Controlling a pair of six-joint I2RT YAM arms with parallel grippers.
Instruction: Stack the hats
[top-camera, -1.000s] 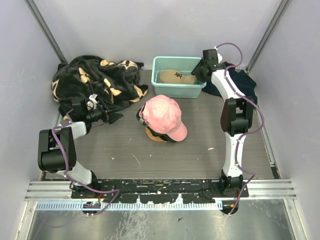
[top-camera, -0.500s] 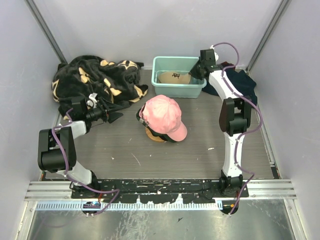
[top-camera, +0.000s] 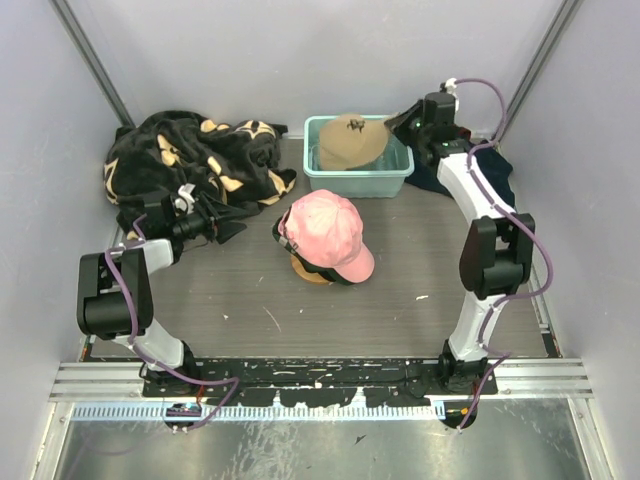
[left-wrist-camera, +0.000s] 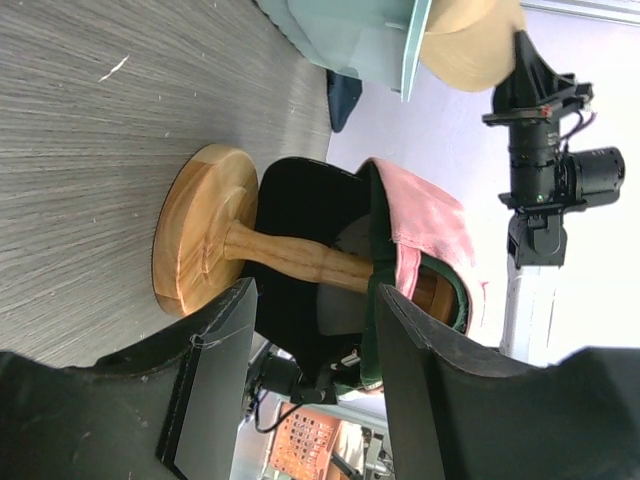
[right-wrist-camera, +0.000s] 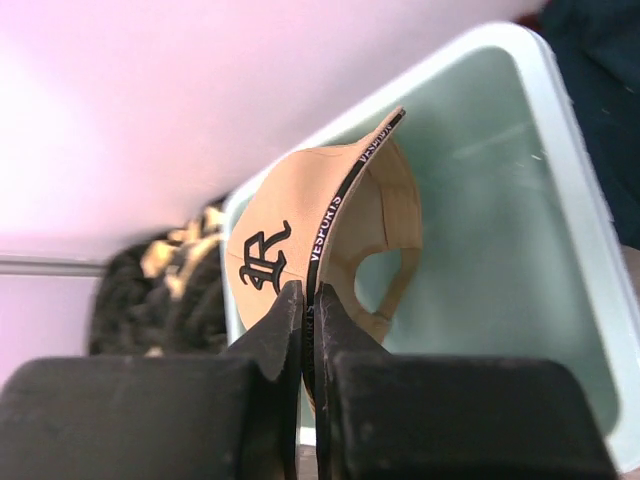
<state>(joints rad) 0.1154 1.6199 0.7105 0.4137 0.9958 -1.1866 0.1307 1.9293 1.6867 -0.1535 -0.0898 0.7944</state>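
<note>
So the right hand (right-wrist-camera: 305, 295) is pinched fully closed, and what's caught between its fingers is the brim edge of the tan hat (right-wrist-camera: 330, 240). The hat is held up over the pale teal bin (top-camera: 356, 181) at the back of the counter (top-camera: 240, 300), crown toward the middle. Whether it touches the bin's rim can't be told.

Writing-wise: "VESPORTS" can be read in light letters along the black trim of the brim, right where it's clamped. A black monogram is stitched on the front of the crown; it looks like an R with extra strokes, but it can't be made out for sure.

The left hand (left-wrist-camera: 315, 290) is held about halfway open with nothing in it, low over the counter, pointed at the wooden stand (left-wrist-camera: 200, 235). 2 hats are stacked on that stand: the pink hat (top-camera: 328, 228) on top, and a dark green-black hat (left-wrist-camera: 373, 255) just under it. No lettering can be read on those.

A black blanket (top-camera: 190, 150) with tan marks is bunched at back left, and a navy cloth (top-camera: 497, 162) is seen behind the right arm.
</note>
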